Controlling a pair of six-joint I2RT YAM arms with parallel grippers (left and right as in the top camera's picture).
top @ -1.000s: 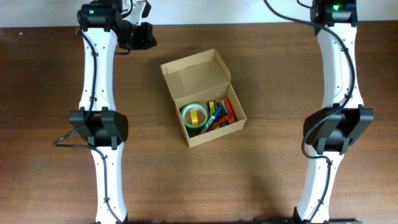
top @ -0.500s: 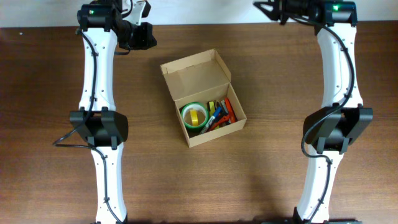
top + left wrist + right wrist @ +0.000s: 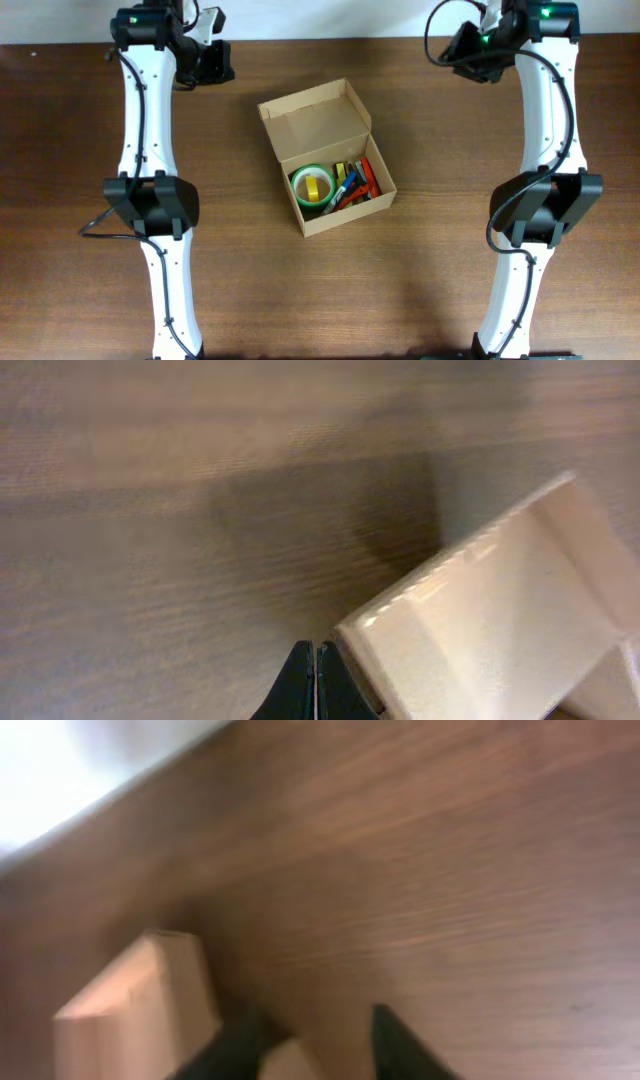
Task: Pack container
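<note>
1. Box position. The box [image 3: 350, 214] stands on the table [image 3: 440, 290] at mid-width, between the two arms, turned at an angle to the table edges. Its lid [image 3: 318, 118] is open and stands at the far side. Inside lie a roll of tape [image 3: 312, 186] and several pens [image 3: 355, 182].

2. Left claw. The left claw [image 3: 207, 62] hangs over the far left part of the table. Its fingers [image 3: 303, 682] are pressed together with nothing between them. The box lies toward the centre and nearer the arm bases, well apart from this claw. In the left wrist view a pale corner of the box [image 3: 500, 620] fills the lower right, beside the fingertips.

3. Right claw. The right claw [image 3: 465, 55] hangs over the far right part of the table. Its fingers [image 3: 400, 1045] stand partly apart and hold nothing. The box lies toward the centre and nearer the arm bases, clear of this claw. In the right wrist view, one corner of the box [image 3: 130, 1010] shows at lower left.
</note>
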